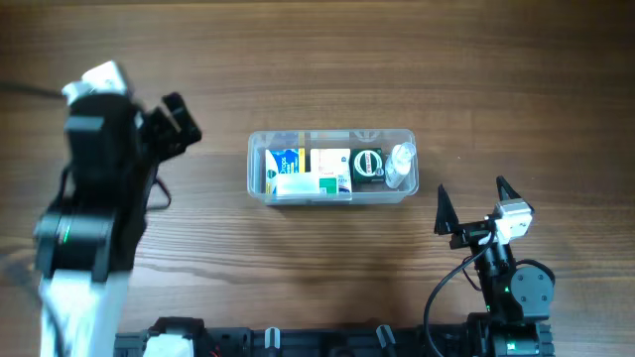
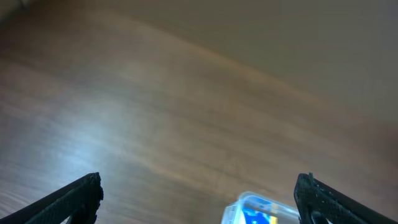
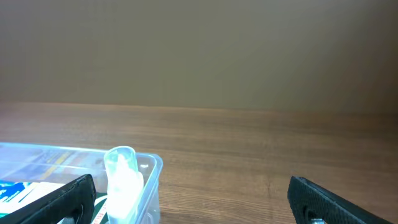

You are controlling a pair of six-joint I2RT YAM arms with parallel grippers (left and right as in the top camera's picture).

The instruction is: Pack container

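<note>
The clear container (image 1: 331, 133) lies mid-table and holds a blue box (image 1: 283, 163), a white and yellow box (image 1: 330, 162), a dark green box with a round white logo and a small clear bottle (image 1: 400, 165). My left gripper (image 1: 186, 117) hovers open to the container's left, apart from it; in its wrist view the gripper (image 2: 198, 190) is empty, with the container's corner (image 2: 258, 208) low between the fingers. My right gripper (image 1: 472, 190) stands open just right of the container. In the right wrist view that gripper (image 3: 189, 190) is empty, beside the container's end (image 3: 151, 167) and the bottle (image 3: 122, 179).
The bare wooden table (image 1: 327, 59) spreads out on all sides of the container. The left arm's bulky body (image 1: 94, 198) rises over the table's left part. A black rail (image 1: 298, 342) runs along the front edge.
</note>
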